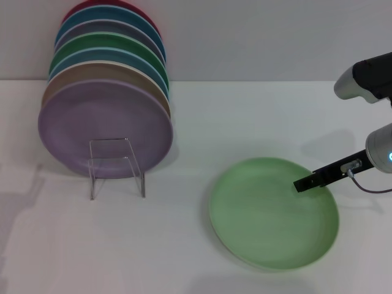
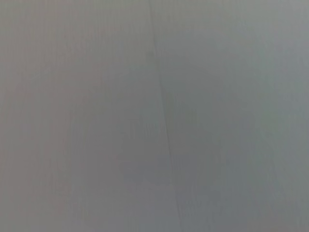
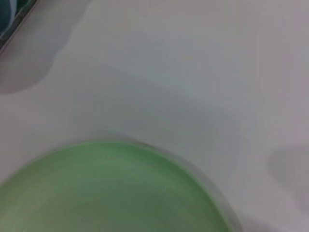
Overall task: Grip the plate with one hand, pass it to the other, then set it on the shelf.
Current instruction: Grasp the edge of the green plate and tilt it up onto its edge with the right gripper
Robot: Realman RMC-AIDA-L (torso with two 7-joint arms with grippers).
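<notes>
The pale mint-green plate (image 1: 269, 214) lies flat on the white table, right of centre. It also fills the lower part of the right wrist view (image 3: 106, 193). My right gripper (image 1: 304, 183) reaches in from the right, and its dark tip sits over the plate's far right rim. I cannot tell whether it touches the plate. My left gripper is out of the head view, and the left wrist view shows only a blank grey surface.
A metal wire rack (image 1: 116, 166) stands at the back left and holds several coloured plates on edge, with a lilac plate (image 1: 104, 122) at the front. The white table (image 1: 184, 263) runs between the rack and the mint plate. A pale wall stands behind.
</notes>
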